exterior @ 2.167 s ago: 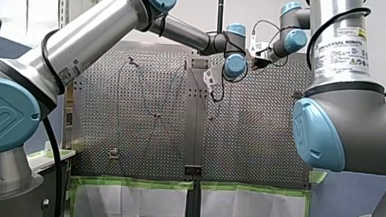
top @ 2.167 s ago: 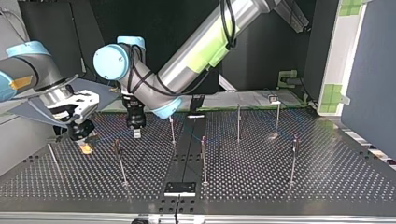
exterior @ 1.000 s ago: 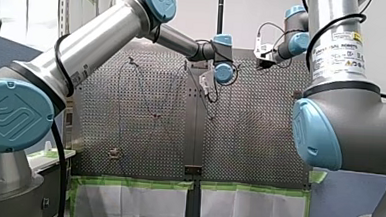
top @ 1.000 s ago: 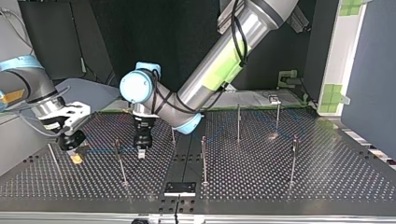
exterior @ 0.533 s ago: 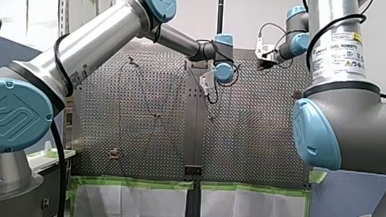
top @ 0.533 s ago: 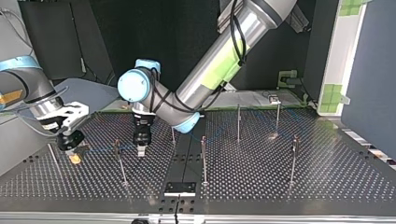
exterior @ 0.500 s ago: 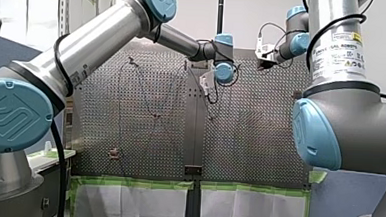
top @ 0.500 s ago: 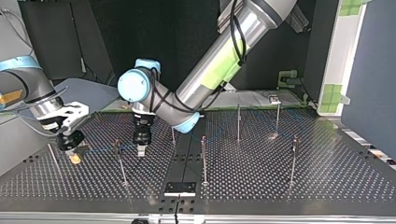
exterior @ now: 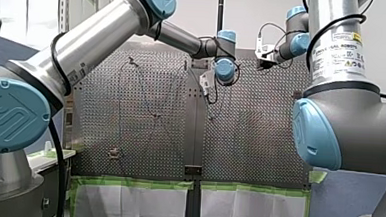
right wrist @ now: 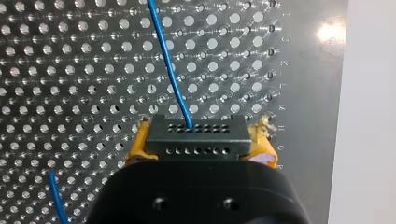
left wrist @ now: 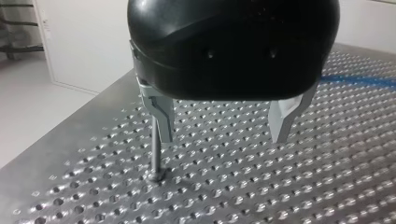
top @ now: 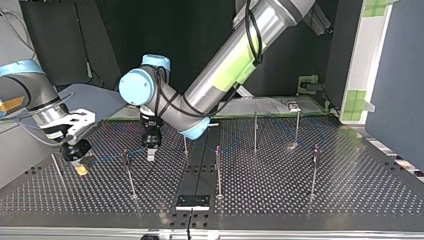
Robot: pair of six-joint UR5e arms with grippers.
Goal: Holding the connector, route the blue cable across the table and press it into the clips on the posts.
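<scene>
Grasp confirmed: my right gripper [right wrist: 201, 148] clamps the black connector [right wrist: 196, 133]; the blue cable [right wrist: 170, 70] runs straight ahead from it across the table [right wrist: 70, 70]. My left gripper [left wrist: 223, 136], spread and empty, hangs just beside a post [left wrist: 155, 151], judged better placed to seat the cable there.

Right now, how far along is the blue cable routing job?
In hand: my right gripper with yellow pads grips the black rectangular connector, thin blue cable trailing from it. My left gripper hangs open beside a slim metal post, holding nothing. Left: pressing cable into clips; which already hold it is too faint to tell.
</scene>
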